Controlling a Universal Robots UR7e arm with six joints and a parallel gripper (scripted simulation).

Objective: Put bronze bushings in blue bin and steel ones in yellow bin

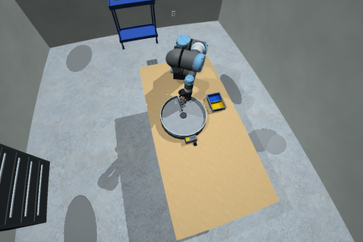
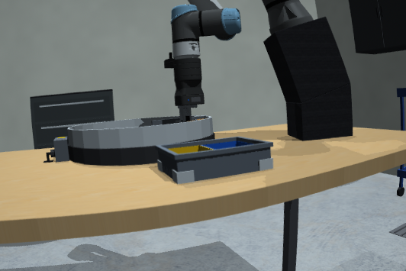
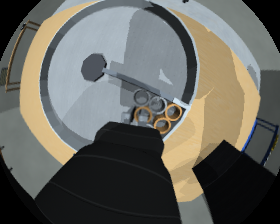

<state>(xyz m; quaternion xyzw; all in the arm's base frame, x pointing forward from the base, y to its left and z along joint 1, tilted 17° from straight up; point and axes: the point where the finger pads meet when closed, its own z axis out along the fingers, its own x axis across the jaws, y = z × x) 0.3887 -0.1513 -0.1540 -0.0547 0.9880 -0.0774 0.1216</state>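
The round grey turntable [image 1: 184,127] [image 2: 133,137] [image 3: 76,45] has a raised wall. In the wrist view, two steel bushings [image 3: 142,97] [image 3: 157,105] and two bronze bushings [image 3: 173,112] [image 3: 162,125] stand against its diagonal bar. My gripper [image 3: 137,112] [image 2: 185,118] points down inside the wall and is shut on a third bronze bushing [image 3: 143,115]. The fingers appear to pinch its side wall; the hand partly hides them. The blue bin [image 1: 214,97] [image 2: 233,143] and the yellow bin [image 1: 218,106] [image 2: 188,150] sit side by side, and no bushing shows in them.
The diagonal bar [image 3: 136,84] runs from the dark hub [image 1: 183,115] [image 3: 94,67] to the wall, close beside the bushings. A small grey box [image 1: 191,139] [image 2: 61,150] stands outside the turntable. The bins share a dark tray [image 2: 225,164] on the wooden table [image 1: 218,174].
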